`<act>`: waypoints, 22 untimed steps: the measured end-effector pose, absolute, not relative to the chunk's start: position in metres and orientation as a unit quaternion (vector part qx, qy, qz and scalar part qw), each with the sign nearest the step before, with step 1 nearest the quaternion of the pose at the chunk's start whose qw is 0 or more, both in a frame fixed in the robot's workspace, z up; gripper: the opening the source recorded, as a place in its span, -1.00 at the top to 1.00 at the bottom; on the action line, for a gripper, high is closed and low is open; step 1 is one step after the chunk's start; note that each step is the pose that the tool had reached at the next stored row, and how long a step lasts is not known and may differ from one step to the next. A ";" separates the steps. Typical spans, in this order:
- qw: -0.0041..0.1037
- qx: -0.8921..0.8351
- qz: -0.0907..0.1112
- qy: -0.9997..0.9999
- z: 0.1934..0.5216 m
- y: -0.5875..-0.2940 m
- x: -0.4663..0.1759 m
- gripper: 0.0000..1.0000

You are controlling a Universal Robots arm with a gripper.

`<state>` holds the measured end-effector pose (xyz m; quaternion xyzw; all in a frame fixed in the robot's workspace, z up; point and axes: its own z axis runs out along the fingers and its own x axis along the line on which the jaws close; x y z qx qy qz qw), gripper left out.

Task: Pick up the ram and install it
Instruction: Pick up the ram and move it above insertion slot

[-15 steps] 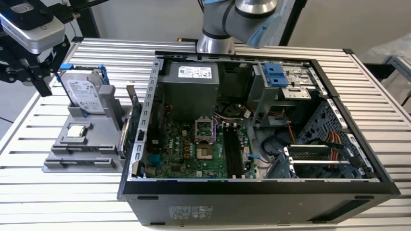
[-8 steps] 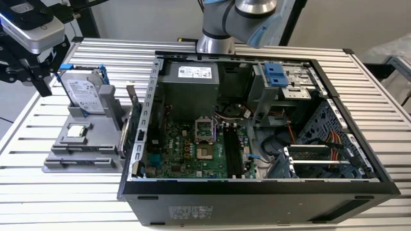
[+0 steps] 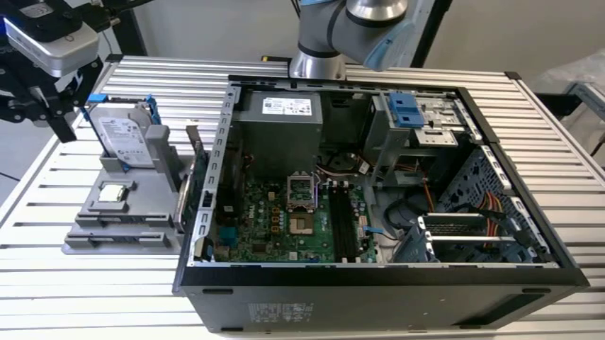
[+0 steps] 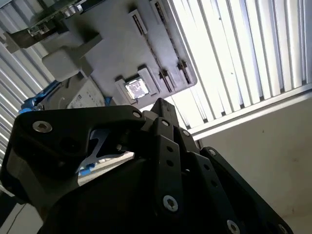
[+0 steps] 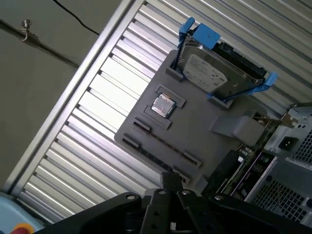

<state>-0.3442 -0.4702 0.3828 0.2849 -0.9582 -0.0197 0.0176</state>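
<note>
You have a counter [image 3: 161, 78] of pale silver ribbed slats. The holder [image 3: 132, 212] on it is plain grey. The hard drive [image 3: 123, 138] shows silver-white inside a bright blue frame [image 5: 207, 35], and the processor chip [image 3: 113, 192] is shiny silver. The motherboard [image 3: 274, 223] is green within a black case [image 3: 378, 304]. Your claw [image 5: 170, 185] is matte black.

The arm [image 3: 326, 42] holds its gripper [image 3: 45, 113] high, pointing downward.
</note>
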 end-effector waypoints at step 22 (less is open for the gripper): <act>0.018 0.328 -0.019 -0.944 0.383 -0.470 -0.344 1.00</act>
